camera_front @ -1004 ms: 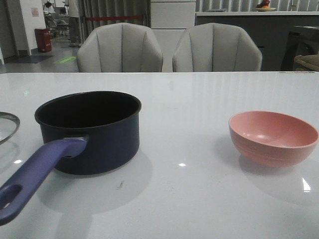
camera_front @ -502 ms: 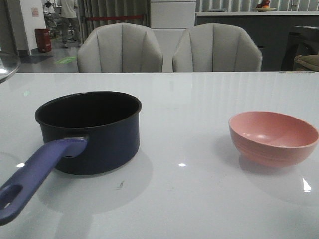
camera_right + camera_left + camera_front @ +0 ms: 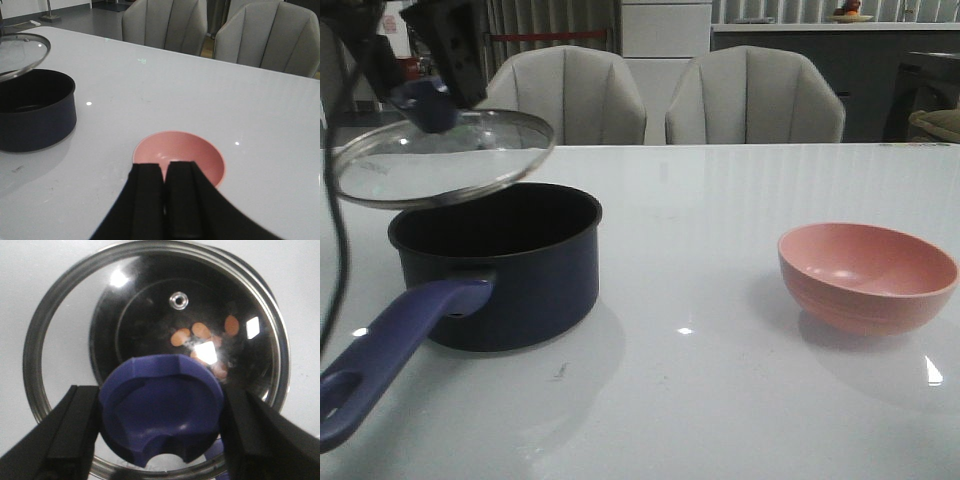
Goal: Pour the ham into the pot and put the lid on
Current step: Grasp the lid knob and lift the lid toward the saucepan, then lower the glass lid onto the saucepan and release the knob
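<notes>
The white table (image 3: 720, 400) fills the front view. At its left stands the pot (image 3: 510, 270), with the lid (image 3: 445, 160) tilted above it, gripped by its blue knob (image 3: 160, 407) in the left gripper (image 3: 160, 430). Ham (image 3: 200, 332) lies inside the pot. At lower right, the pink bowl (image 3: 868, 275) sits in front of the right gripper (image 3: 165, 200), whose fingers are pressed together.
</notes>
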You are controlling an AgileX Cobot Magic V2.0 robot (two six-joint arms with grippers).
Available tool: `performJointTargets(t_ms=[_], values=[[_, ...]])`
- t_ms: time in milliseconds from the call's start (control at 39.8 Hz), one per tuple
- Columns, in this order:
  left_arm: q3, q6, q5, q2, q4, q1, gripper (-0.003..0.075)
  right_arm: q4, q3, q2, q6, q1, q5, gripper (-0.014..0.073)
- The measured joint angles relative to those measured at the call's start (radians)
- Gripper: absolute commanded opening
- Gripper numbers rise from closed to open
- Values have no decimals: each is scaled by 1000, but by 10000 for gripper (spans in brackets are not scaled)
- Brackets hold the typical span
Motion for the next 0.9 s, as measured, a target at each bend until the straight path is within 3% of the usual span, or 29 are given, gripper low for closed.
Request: performJointTargets(t_ms=[176, 904], values=[[-10, 2, 0, 55, 0, -39, 333, 0, 0, 0, 0, 0, 0, 145], [-85, 2, -4, 148, 8, -39, 333, 0, 0, 0, 0, 0, 0, 145]])
